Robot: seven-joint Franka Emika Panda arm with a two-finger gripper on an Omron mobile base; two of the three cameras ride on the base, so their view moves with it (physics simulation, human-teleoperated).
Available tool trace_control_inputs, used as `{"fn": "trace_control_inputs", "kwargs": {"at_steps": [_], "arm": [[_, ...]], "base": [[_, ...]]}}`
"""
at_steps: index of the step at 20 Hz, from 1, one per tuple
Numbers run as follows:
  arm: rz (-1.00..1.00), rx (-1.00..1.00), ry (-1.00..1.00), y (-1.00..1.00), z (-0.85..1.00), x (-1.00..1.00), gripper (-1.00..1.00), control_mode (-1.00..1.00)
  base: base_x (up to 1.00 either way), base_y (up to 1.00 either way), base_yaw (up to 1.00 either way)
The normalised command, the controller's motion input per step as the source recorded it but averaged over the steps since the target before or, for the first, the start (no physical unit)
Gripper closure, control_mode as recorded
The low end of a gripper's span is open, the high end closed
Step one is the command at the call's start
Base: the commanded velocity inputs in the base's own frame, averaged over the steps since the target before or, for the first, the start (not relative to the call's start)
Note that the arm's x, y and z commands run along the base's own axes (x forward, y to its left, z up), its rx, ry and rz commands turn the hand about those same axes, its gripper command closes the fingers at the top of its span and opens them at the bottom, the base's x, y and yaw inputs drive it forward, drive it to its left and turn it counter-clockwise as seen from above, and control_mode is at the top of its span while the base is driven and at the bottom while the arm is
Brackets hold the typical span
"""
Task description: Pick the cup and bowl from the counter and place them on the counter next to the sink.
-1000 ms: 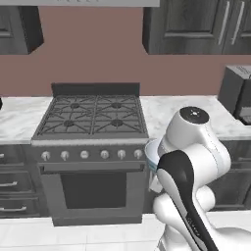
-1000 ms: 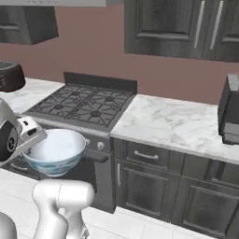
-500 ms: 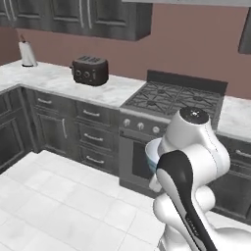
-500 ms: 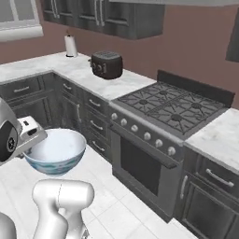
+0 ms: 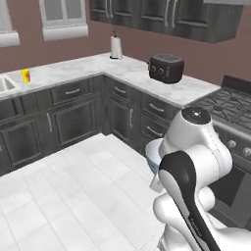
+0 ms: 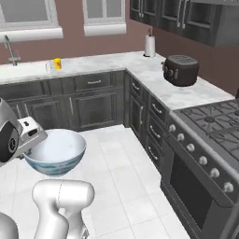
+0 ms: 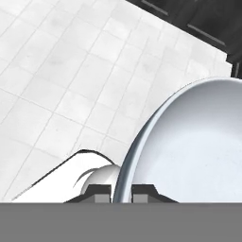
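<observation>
From the left base view, the step in hand looks like carrying the bowl (image 5: 153,156) across the kitchen to the counter (image 5: 63,71) beside the sink (image 5: 5,84). To do it well, I would keep the bowl level and tucked close to the arm while the base drives, so it clears the dark drawers at the counter's corner. The cup (image 5: 26,75) already stands on the counter near its front edge, just right of the sink, so the bowl needs a bare patch to the cup's right, not on top of it.

In the right base view the gripper (image 6: 29,141) is clamped on the bowl's (image 6: 56,151) near rim and holds it in the air over the white floor, well apart from the counter (image 6: 107,60). The bowl is pale grey-blue, shallow, round and empty, sitting roughly level. The yellow cup (image 6: 57,63) stands upright on the counter, to the right of the tap (image 6: 10,50). A slow lowering near the counter's front edge should suit.

In the hand view the two fingertips (image 7: 144,190) pinch the thin rim of the bowl (image 7: 198,142), one inside and one outside, with floor tiles beyond.
</observation>
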Motion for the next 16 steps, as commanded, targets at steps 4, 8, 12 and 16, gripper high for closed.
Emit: {"fn": "trace_control_inputs", "kwargs": {"at_steps": [4, 8, 12, 16], "arm": [[0.00, 0.00, 0.00, 0.00, 0.00, 0.00, 1.00, 1.00], [0.00, 0.00, 0.00, 0.00, 0.00, 0.00, 1.00, 1.00], [0.00, 0.00, 0.00, 0.00, 0.00, 0.00, 1.00, 1.00], [0.00, 0.00, 0.00, 0.00, 0.00, 0.00, 1.00, 1.00]], "base": [[0.45, 0.71, 0.44], [1.00, 0.84, 0.19], [1.00, 0.83, 0.07], [1.00, 0.84, 0.00]]}}
